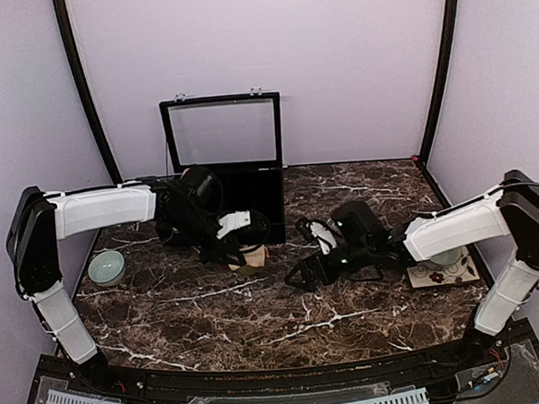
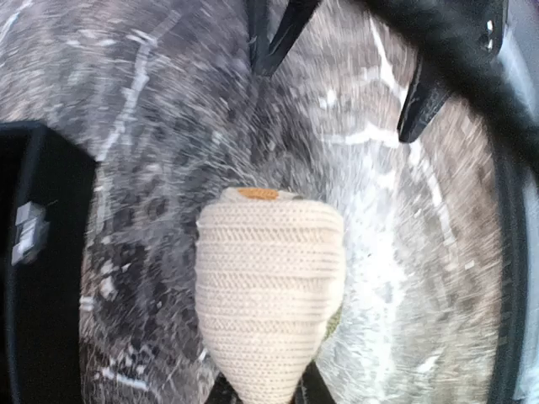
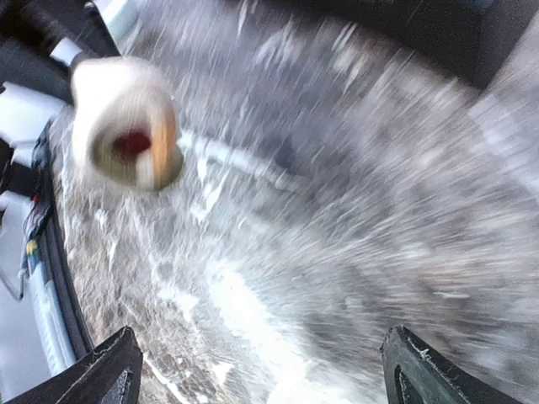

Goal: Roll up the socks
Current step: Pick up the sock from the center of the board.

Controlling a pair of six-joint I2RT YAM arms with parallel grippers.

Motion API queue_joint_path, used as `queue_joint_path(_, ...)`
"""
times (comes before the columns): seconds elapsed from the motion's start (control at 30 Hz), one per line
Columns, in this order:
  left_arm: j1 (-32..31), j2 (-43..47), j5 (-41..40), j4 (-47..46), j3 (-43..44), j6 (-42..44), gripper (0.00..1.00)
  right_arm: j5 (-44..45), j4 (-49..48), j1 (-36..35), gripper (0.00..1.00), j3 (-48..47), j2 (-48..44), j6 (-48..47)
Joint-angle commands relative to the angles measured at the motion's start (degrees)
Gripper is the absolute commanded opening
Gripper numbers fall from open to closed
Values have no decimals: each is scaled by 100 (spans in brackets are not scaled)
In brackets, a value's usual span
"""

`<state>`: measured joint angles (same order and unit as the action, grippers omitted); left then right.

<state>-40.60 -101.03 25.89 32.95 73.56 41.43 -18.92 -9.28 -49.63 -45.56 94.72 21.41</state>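
The left gripper [image 1: 241, 250] is closed on the tan sock roll [image 2: 269, 286], which the left wrist view shows pinched at its narrow lower end between the dark fingers [image 2: 308, 392]. The roll is a ribbed cream-tan bundle that widens away from the grip, with a small orange patch at its far end. In the right wrist view the same roll appears blurred at the upper left, and its open end shows red and olive fabric inside the pale outer layer. From above, it sits just in front of the black case [image 1: 250, 189], whose lid stands upright; whether the roll touches the marble table [image 1: 259, 318] or hangs just over it cannot be told. The right gripper [image 3: 261, 358] stands wide apart with nothing between its fingers, only blurred marble. It lies low over the table near the middle, to the right of the roll and clear of it, its fingers pointing toward the roll. A green bowl [image 1: 107, 266] sits at the left edge of the table. A pale patterned mat [image 1: 430, 279] lies partly under the right arm.
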Motion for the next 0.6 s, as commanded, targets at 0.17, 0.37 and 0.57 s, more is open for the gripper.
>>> queue_joint_path(0.17,859,392,3237,1893,1662,-690,0,1935,-4282,46,99,1798,-2490,615)
queue_joint_path(0.37,870,97,4017,3142,2705,-257,0,456,-2678,-288,99,253,-2005,-894)
queue_joint_path(0.57,870,419,3472,2465,2294,-560,0,11,-3226,-442,99,-368,-1332,-504)
